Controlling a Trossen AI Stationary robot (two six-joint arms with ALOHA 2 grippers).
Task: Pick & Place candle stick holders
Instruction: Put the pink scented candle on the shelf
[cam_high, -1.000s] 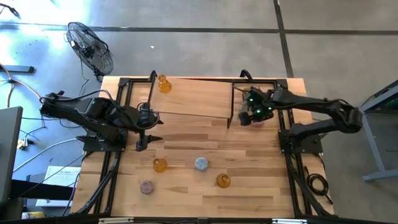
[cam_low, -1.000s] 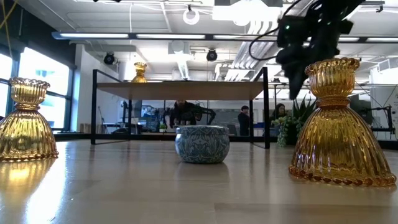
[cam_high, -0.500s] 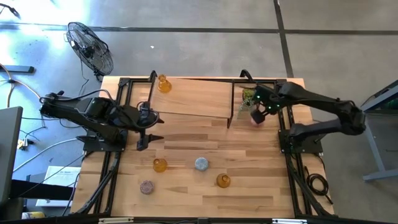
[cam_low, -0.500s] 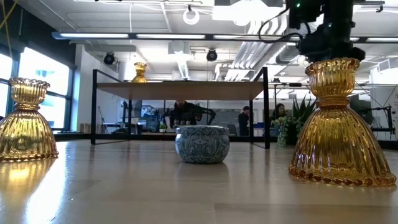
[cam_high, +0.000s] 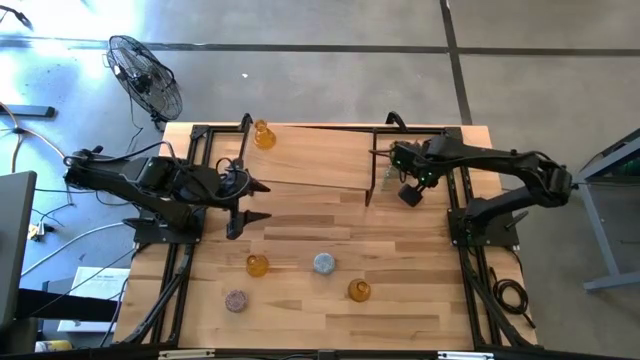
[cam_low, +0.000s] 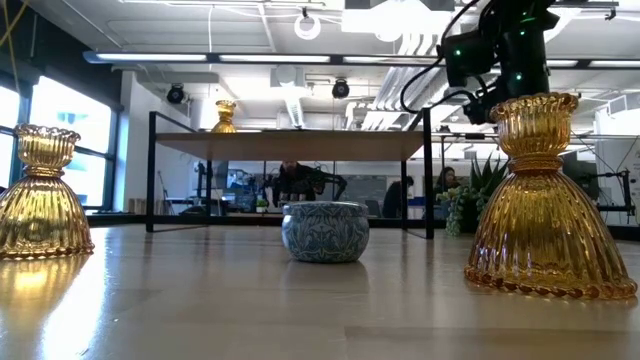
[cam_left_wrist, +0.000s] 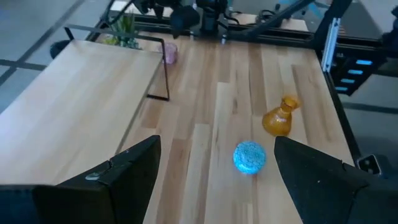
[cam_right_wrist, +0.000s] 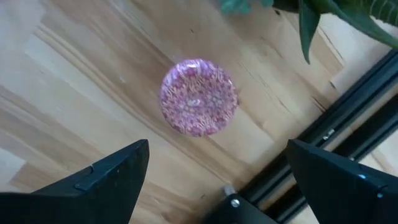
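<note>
One round pink holder (cam_right_wrist: 198, 97), finely speckled; right gripper (cam_right_wrist: 217, 180) spread wide above it.

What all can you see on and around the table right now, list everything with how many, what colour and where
Amber holders: three; one on the raised shelf, two on the front boards.
Blue-grey holder: one, between the two front amber ones.
Mauve holder: one, front left.
Pink holder: one, beneath the right gripper.
Potted plant: one, green, by the shelf's right end.
Fan: one, black, on the floor.
Left gripper: open, empty, left of centre.
Right gripper: open, above the pink holder.
</note>
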